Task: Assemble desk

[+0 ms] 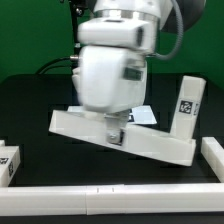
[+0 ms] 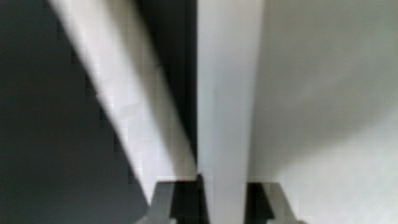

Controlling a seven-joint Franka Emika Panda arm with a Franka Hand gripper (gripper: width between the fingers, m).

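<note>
The white desk tabletop panel (image 1: 150,142) is held tilted in the air above the middle of the black table. My gripper (image 1: 115,134) comes down on it near its middle and is shut on it. In the wrist view a white edge of the panel (image 2: 224,90) runs straight between my dark fingers (image 2: 173,203), and my gripper (image 2: 217,204) clamps it. One white square leg (image 1: 188,105) with a black-and-white tag stands upright at the exterior view's right, touching the panel's far end. Another tagged leg (image 1: 8,160) lies at the exterior view's left edge.
A long white border rail (image 1: 110,196) runs along the front of the table and turns up at the exterior view's right (image 1: 213,156). The marker board (image 1: 145,112) shows partly behind the arm. The arm's bulky white wrist hides the middle of the table.
</note>
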